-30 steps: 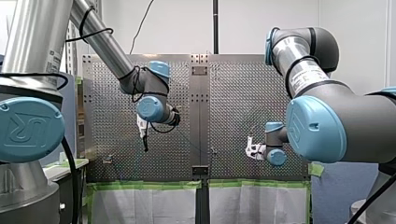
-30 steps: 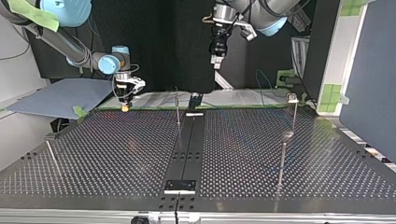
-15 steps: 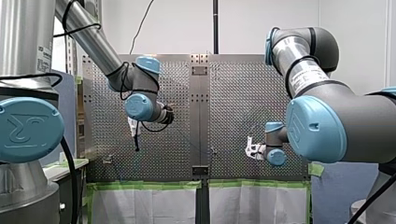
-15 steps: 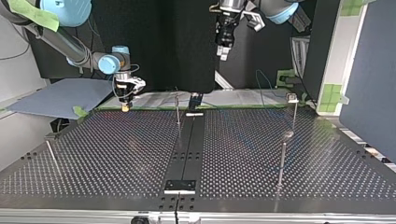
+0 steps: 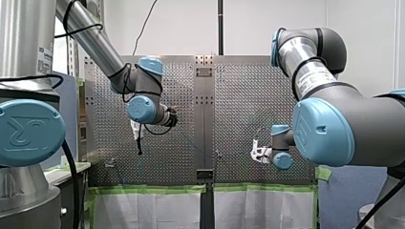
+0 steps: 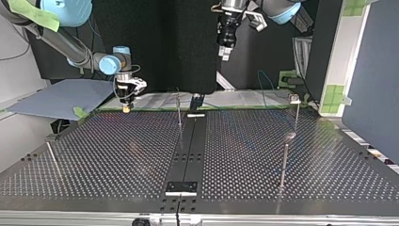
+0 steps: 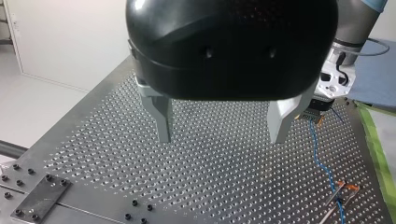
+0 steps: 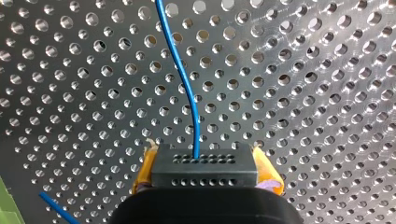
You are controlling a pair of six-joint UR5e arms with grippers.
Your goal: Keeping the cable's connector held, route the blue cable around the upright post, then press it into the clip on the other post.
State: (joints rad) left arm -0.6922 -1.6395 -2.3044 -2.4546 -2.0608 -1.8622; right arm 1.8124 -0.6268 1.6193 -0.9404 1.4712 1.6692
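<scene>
- Connector [image 8: 204, 178], one: clamped between my right gripper's [image 8: 205, 162] two yellow pads.
- Blue cable [image 8: 181, 77], one: runs from the connector over the perforated table [image 8: 308, 93].
- My left gripper [image 7: 223, 134]: two metal fingers wide apart, empty.

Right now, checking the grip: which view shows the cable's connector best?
The right wrist view: the black connector sits close-up between my right pincer's yellow pads, blue cable leaving it. The left wrist view shows it small and far; top and front views show only the pincer.

Perforated metal counter [image 6: 117, 155], split by a dark centre strip [image 6: 188, 150]. Carries thin upright posts [image 6: 283, 162], well apart, plus a blue cable [image 7: 322, 163] trailing across the holes.
</scene>
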